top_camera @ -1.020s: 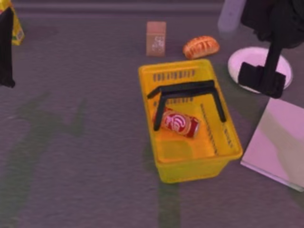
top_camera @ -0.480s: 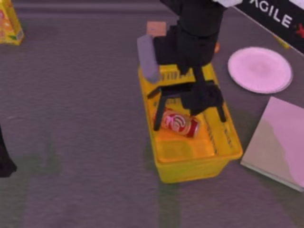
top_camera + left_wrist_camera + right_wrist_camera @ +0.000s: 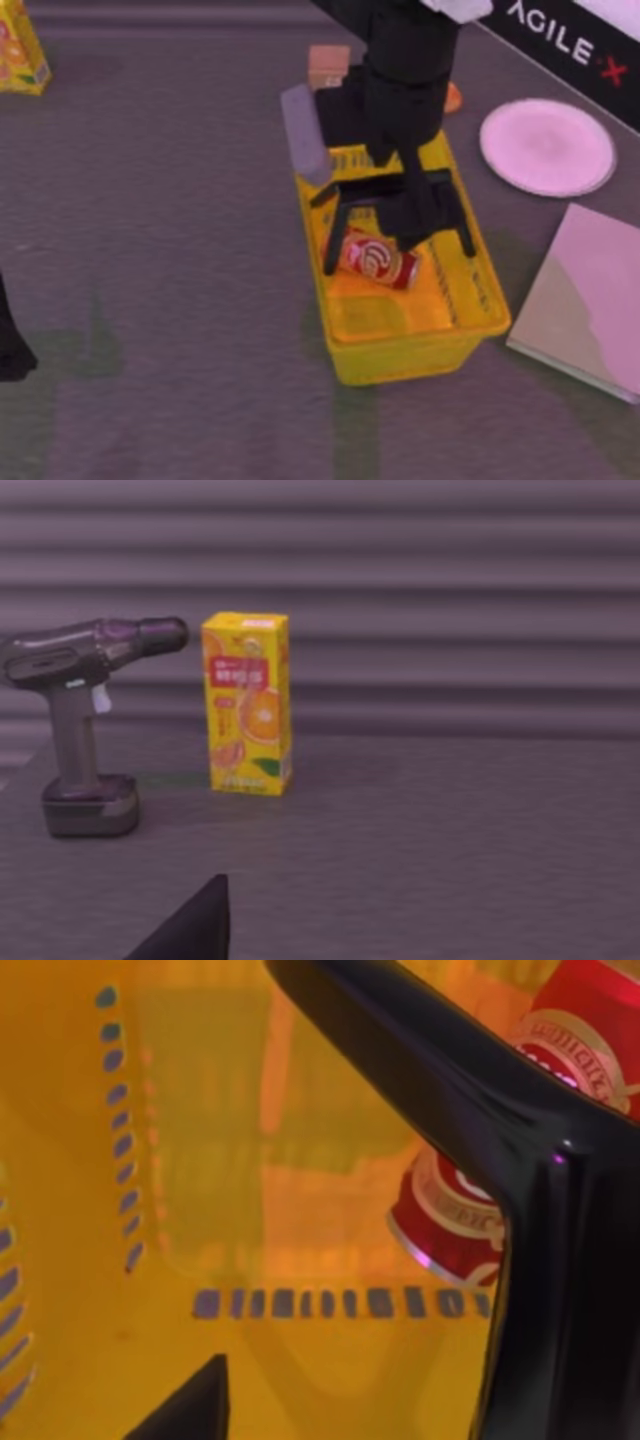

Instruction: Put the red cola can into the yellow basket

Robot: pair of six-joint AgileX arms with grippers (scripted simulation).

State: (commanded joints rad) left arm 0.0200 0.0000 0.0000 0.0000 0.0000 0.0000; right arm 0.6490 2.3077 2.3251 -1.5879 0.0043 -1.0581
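Note:
The red cola can (image 3: 378, 260) lies on its side on the floor of the yellow basket (image 3: 420, 350), under the raised black handle (image 3: 385, 188). My right gripper (image 3: 418, 222) hangs over the back half of the basket, just above the handle and the can, open and holding nothing. The right wrist view looks into the basket (image 3: 200, 1160): the can (image 3: 450, 1220) shows partly behind the handle (image 3: 480, 1110), apart from my one visible fingertip (image 3: 195, 1405). My left gripper (image 3: 12, 355) is parked at the table's left edge, open.
A juice carton (image 3: 18, 50) stands at the back left, beside a grey drill (image 3: 75, 730) in the left wrist view. A pink plate (image 3: 547, 146) and a pink board (image 3: 585, 300) lie right of the basket. A brown box (image 3: 328, 60) stands behind it.
My right arm swung from over the pink plate to above the basket. My left arm dropped from the back left to the left edge. The can has not moved.

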